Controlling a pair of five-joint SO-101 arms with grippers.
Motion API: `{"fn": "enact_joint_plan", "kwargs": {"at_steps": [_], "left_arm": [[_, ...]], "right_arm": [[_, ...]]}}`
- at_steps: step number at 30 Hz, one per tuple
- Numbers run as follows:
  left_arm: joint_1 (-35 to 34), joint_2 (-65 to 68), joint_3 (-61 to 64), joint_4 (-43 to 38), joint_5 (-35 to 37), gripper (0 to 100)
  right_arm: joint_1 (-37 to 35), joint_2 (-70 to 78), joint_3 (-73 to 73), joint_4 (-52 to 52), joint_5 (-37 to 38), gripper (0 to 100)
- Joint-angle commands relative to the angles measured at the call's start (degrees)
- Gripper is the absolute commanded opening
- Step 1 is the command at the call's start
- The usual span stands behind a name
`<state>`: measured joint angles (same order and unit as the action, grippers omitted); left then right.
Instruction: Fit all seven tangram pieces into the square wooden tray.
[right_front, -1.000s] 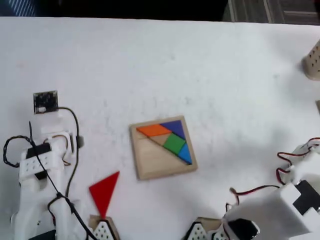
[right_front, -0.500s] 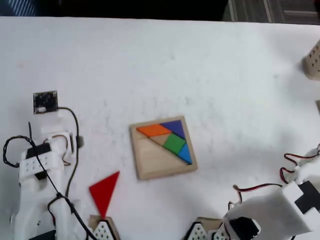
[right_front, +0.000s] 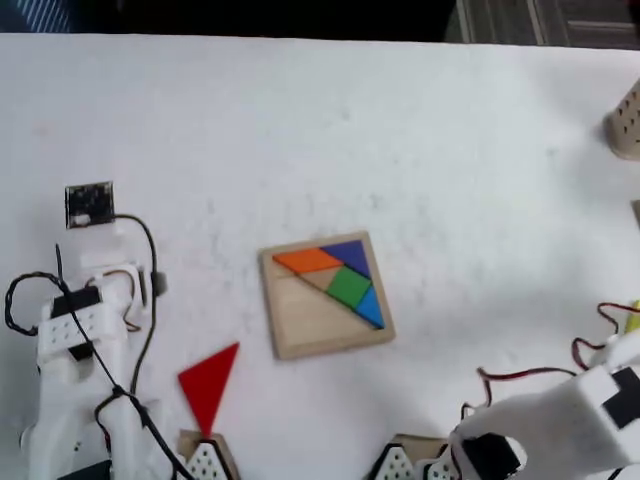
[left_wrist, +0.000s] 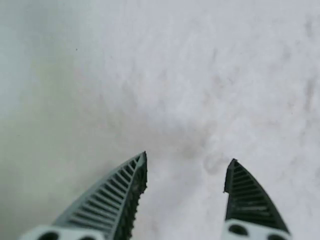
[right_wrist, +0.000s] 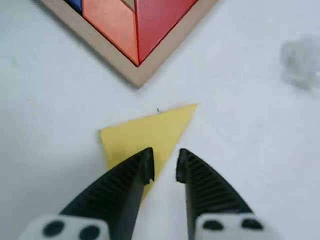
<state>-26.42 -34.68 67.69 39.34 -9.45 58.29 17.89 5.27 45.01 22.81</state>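
Observation:
The square wooden tray (right_front: 300, 330) lies mid-table, with orange (right_front: 306, 260), dark blue (right_front: 350, 254), green (right_front: 349, 286) and light blue (right_front: 370, 306) pieces along its far and right sides. A red triangle (right_front: 208, 380) lies flat on the table to the tray's near left. In the right wrist view, a yellow triangle (right_wrist: 145, 132) lies flat on the table beside the corner of a wooden tray (right_wrist: 137, 77) that holds red and orange pieces. My right gripper (right_wrist: 164, 152) hangs over the yellow triangle's edge, open by a narrow gap. My left gripper (left_wrist: 185, 160) is open over bare table.
The left arm (right_front: 75, 335) with its cables stands at the table's left side, and the right arm (right_front: 560, 425) sits at the near right corner. Two wooden mounts (right_front: 205, 455) stand at the near edge. A pale perforated object (right_front: 625, 125) sits at the far right.
The right arm has shifted to the right and slightly nearer in the high view. A sliver of yellow now shows at the right edge. The left arm, tray and red triangle are as before.

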Motion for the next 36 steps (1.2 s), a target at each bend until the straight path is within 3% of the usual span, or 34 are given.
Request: {"fn": "enact_joint_plan", "kwargs": {"at_steps": [1, 6, 15, 20, 28, 36], "left_arm": [[-0.7, -2.2, -0.4, 0.1, -0.5, 15], [-0.7, -2.2, -0.4, 0.2, -0.5, 15], [-0.7, -2.2, -0.4, 0.1, -0.5, 15], [-0.7, -2.2, -0.4, 0.1, -0.5, 15], [-0.7, -2.2, -0.4, 0.1, -0.5, 15], [-0.7, -2.2, -0.4, 0.1, -0.5, 15]], "right_arm": [[0.0, 6.1, -14.3, 8.5, 3.7, 3.2], [0.0, 22.0, -34.5, 16.0, 3.8, 3.0], [0.0, 48.9, -72.0, 18.7, 3.5, 3.0], [-0.1, 57.9, -88.6, 29.1, 4.0, 3.0], [0.8, 65.7, -100.9, 53.1, 14.6, 1.8], [4.3, 66.8, -99.8, 53.8, 18.5, 1.7]]}}
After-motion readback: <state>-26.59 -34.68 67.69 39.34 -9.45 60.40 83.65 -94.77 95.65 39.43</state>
